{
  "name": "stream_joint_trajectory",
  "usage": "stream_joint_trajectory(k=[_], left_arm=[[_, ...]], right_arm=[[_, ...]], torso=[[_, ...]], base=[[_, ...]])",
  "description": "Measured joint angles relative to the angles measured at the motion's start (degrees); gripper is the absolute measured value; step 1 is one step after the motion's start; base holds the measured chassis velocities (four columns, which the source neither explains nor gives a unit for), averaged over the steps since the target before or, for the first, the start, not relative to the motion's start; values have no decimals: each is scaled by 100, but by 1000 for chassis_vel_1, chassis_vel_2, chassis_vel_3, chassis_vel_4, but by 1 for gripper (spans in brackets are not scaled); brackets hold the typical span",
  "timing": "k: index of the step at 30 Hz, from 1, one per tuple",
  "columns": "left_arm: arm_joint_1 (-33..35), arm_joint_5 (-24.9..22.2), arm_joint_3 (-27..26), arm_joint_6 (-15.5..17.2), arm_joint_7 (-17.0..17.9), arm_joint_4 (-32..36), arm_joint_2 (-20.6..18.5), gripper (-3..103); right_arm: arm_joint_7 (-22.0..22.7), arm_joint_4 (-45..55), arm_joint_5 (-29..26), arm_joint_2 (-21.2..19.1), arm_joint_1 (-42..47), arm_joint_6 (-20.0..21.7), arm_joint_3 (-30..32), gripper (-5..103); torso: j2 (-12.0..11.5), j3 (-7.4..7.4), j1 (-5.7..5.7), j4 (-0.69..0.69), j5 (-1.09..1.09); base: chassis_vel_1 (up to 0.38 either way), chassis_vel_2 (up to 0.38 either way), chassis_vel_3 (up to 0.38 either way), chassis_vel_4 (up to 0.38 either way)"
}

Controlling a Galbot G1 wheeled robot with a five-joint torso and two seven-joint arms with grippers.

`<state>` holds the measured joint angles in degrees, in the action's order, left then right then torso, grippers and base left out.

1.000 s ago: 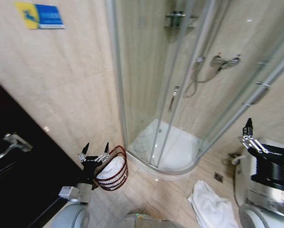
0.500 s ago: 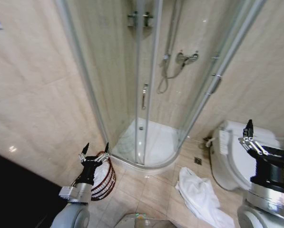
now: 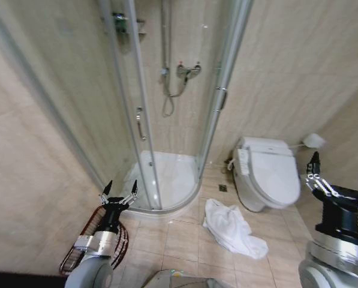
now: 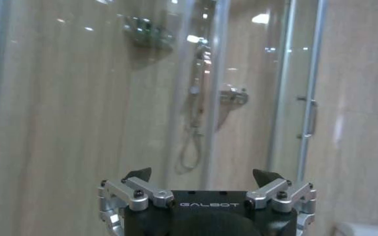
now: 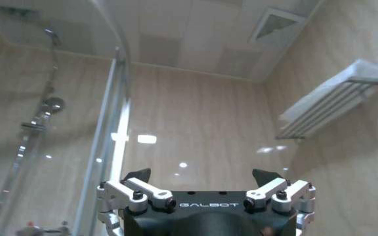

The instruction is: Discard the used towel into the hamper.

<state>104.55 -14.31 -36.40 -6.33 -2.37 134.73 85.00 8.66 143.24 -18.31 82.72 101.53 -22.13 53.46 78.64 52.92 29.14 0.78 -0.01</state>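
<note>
White towel [image 3: 232,228] crumpled on floor lower centre, hamper [image 3: 92,240] lower left partly behind left hand [image 3: 119,193], right hand [image 3: 340,174] lower right, both spread wide and empty, wrist views catch shower wall and ceiling

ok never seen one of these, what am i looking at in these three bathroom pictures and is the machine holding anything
It is a wheeled robot with two arms. The wide picture comes from its head, looking down at a bathroom floor. The other two come from cameras on its wrists, looking past each pincer at the walls and shower. The left pincer and right pincer are both open and raised, holding nothing. A crumpled white towel lies on the tiles between the shower tray and the toilet. The dark wire hamper stands on the floor behind the left arm.
</note>
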Motion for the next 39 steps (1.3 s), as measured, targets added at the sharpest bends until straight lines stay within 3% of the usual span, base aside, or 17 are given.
stream_joint_trajectory(k=[13, 27, 31, 32, 35, 39], left_arm=[[0, 0, 0, 0, 0, 0, 0, 100], [0, 0, 1, 0, 0, 0, 1, 100], [0, 0, 1, 0, 0, 0, 1, 100], [0, 0, 1, 0, 0, 0, 1, 100], [0, 0, 1, 0, 0, 0, 1, 100], [0, 0, 2, 0, -1, 0, 1, 100]], right_arm=[[60, 0, -5, -13, 29, 56, -143, 100], [34, -1, 13, -36, 26, 51, -214, 100], [18, 0, 4, -30, 66, -7, -194, 100], [-5, -1, -34, -37, 73, -73, -186, 100], [-38, 0, -78, -42, 74, -137, -169, 100], [-67, -1, -129, -47, 89, -160, -134, 100]], torso=[[-1, 1, 1, 2, -1], [-2, 1, 2, 3, 5], [-2, 1, 2, 1, -5], [-2, 1, 1, 2, 4], [-2, 1, 1, 1, -3], [-2, 1, 3, 1, 4]], base=[[-37, -36, 1, -2], [-167, -174, 169, 167], [-178, -183, 187, 185], [-146, -142, 155, 167], [-149, -163, 142, 156], [-79, -109, 90, 104]])
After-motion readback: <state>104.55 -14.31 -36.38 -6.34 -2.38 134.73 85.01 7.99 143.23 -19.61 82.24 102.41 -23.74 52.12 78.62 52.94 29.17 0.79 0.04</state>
